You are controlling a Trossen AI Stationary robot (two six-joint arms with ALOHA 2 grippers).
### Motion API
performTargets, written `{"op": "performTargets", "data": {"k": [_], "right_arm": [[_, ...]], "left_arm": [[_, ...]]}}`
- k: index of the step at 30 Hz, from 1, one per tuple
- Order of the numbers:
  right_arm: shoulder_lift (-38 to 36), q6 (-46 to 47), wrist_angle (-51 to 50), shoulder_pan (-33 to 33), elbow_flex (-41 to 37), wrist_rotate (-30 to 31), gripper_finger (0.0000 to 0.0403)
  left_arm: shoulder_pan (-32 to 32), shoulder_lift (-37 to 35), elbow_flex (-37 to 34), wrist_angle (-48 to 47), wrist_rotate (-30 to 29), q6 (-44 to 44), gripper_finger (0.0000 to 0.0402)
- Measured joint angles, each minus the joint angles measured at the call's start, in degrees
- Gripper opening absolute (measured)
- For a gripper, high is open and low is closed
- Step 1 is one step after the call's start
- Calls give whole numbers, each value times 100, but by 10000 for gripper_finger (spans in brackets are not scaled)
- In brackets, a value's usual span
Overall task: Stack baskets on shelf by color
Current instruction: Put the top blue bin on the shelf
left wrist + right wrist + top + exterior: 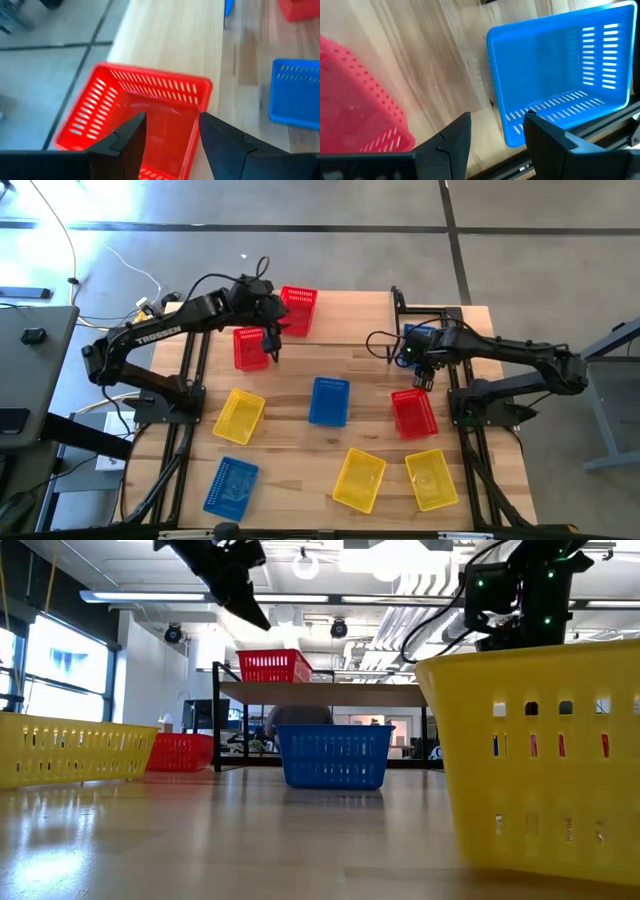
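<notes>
I see one red basket [298,310] sitting empty on the shelf [345,320]; my left hand [272,345] hovers released above it, right hand [424,372] released near the blue basket [560,75].

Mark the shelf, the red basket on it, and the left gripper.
shelf [345,310]: high view, bare top board.
red basket on the shelf [298,309]: high view, its floor.
left gripper [171,135]: left wrist view, midway between the open fingertips.

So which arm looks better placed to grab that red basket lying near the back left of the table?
Probably the left. Its gripper hangs open right over that red basket, beside the shelf. The right gripper is across the table, near another red basket.
</notes>
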Motion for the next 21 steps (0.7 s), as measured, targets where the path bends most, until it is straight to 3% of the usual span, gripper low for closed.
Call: {"op": "performTargets", "data": {"k": [6,9,14,21], "right_arm": [[33,-5,514,0,-359,22,165],[123,1,658,0,-334,340,165],[439,-139,660,-69,-334,194,165],[1004,-148,745,-74,-334,455,165]], "left_arm": [[0,-186,0,414,0,-86,173],[0,-224,0,558,0,-87,172],[0,-227,0,735,0,-85,172],[0,-227,0,724,0,-87,172]]}}
